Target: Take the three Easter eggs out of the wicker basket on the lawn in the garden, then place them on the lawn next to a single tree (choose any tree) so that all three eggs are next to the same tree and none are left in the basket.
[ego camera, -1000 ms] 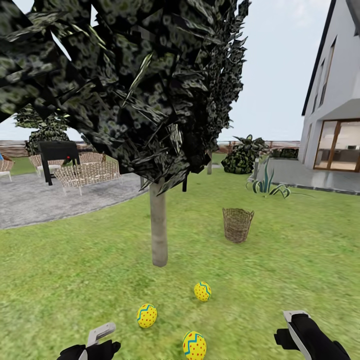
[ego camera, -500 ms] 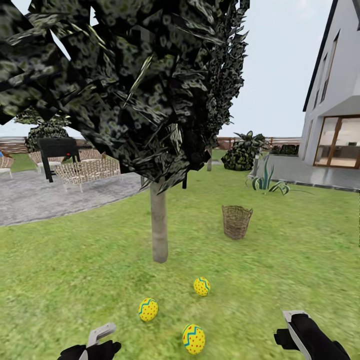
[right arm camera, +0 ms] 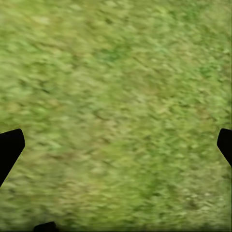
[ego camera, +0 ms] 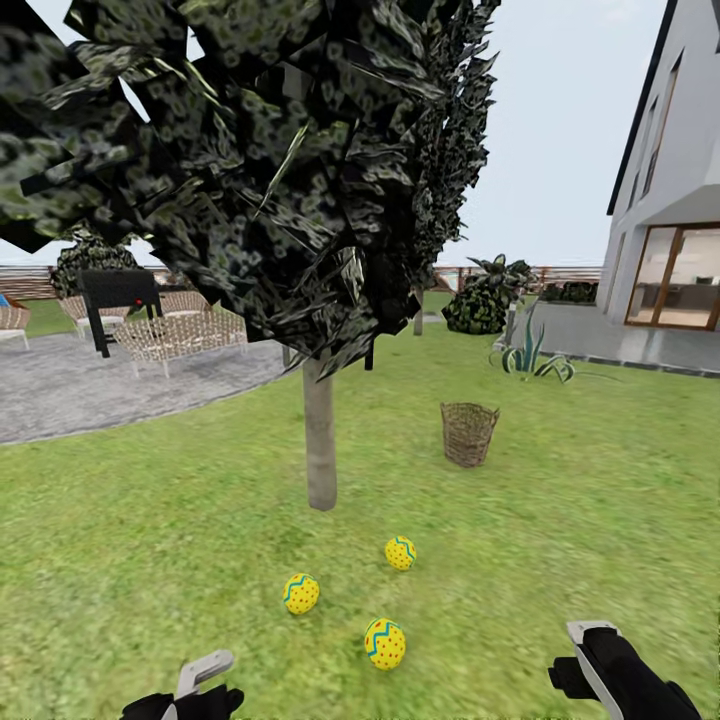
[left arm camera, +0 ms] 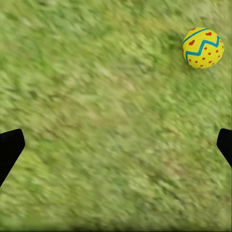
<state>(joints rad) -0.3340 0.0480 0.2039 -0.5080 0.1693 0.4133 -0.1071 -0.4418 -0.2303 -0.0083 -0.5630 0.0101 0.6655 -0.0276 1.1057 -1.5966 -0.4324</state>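
Observation:
Three yellow Easter eggs lie on the lawn in front of the tree trunk: one nearest the trunk, one to its left, one closest to me. The wicker basket stands upright to the right of the tree, its inside hidden. My left gripper is at the bottom edge, left of the eggs. My right gripper is at the bottom right. Both are open over grass with nothing between the fingers. An egg lies on grass in the left wrist view.
The tree's dark foliage hangs low over the upper left. A grey paved patio with woven chairs and a black grill lies at the left. A white house and spiky plants stand at the right. A fence runs along the back.
The whole view has pulled back from the tree: eggs, trunk and basket sit higher and smaller in the picture. The eggs have kept their places on the grass. Both grippers hold the same pose.

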